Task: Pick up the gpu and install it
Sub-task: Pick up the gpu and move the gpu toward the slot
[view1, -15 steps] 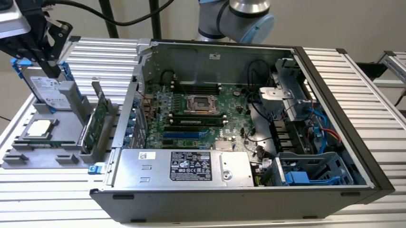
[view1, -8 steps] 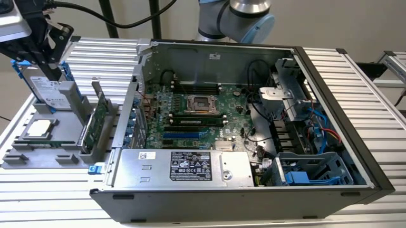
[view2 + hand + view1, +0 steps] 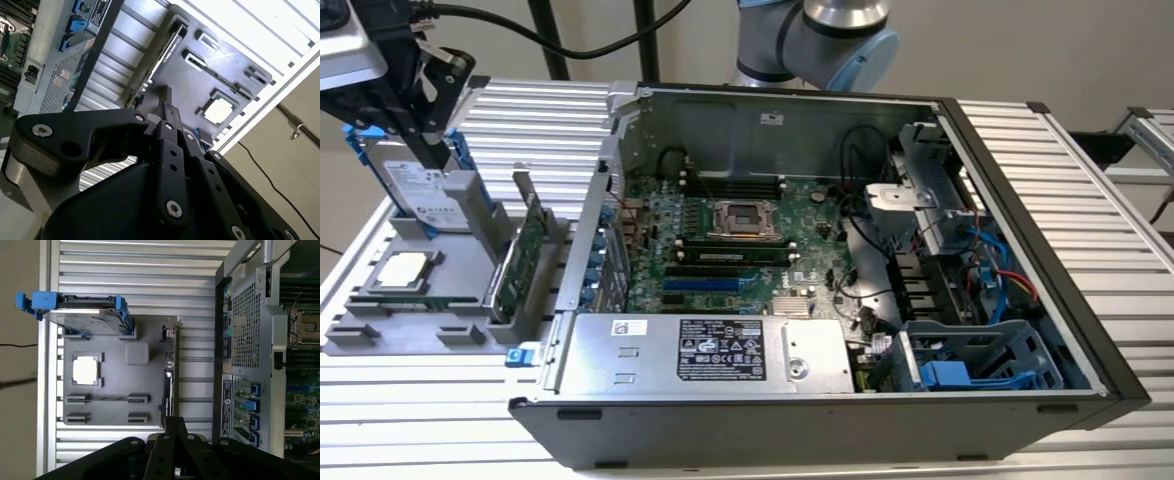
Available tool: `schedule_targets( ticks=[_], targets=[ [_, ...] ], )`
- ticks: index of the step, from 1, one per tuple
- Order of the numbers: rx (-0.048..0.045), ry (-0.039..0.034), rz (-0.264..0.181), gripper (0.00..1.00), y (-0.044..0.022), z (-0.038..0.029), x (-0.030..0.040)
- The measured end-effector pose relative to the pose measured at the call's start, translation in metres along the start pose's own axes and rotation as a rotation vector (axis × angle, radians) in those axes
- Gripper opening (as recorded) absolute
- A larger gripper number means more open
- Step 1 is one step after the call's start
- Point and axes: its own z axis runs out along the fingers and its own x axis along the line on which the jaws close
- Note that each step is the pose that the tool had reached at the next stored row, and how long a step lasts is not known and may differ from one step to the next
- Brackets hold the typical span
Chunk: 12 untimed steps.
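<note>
Exterior view: gpu (image 3: 520, 265) upright in tray (image 3: 390, 325)

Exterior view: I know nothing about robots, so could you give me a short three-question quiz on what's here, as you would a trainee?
1. True or false: the gpu stands on edge in the grey tray, outside the computer case.
2. Which of these lies flat in that tray? A: the square CPU chip. B: a fan. C: a screwdriver.
3. Fill in the blank: the rails on the hard drive are coloured ___.

Key: 1 true; 2 A; 3 blue.
</note>
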Motion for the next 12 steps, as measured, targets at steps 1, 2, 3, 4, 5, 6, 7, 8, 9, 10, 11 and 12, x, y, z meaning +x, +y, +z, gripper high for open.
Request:
schedule_targets(
  ticks=[1,2,3,4,5,6,7,8,9,10,11,12],
  targets=[
    [-0.0002,0.0,0.0,0.0,0.0,0.0,0.0],
    [-0.0005,0.0,0.0,0.0,0.0,0.0,0.0],
    [-0.0007,0.0,0.0,0.0,0.0,0.0,0.0],
    [-0.0009,0.0,0.0,0.0,0.0,0.0,0.0],
    [-0.0011,0.0,0.0,0.0,0.0,0.0,0.0],
    [-0.0013,0.0,0.0,0.0,0.0,0.0,0.0],
    [-0.0016,0.0,0.0,1.0,0.0,0.0,0.0],
    [-0.0017,0.0,0.0,1.0,0.0,0.0,0.0],
    [-0.002,0.0,0.0,1.0,0.0,0.0,0.0],
    [-0.0022,0.0,0.0,1.0,0.0,0.0,0.0],
    [-0.0024,0.0,0.0,1.0,0.0,0.0,0.0],
    [-0.0026,0.0,0.0,1.0,0.0,0.0,0.0]
  ],
)
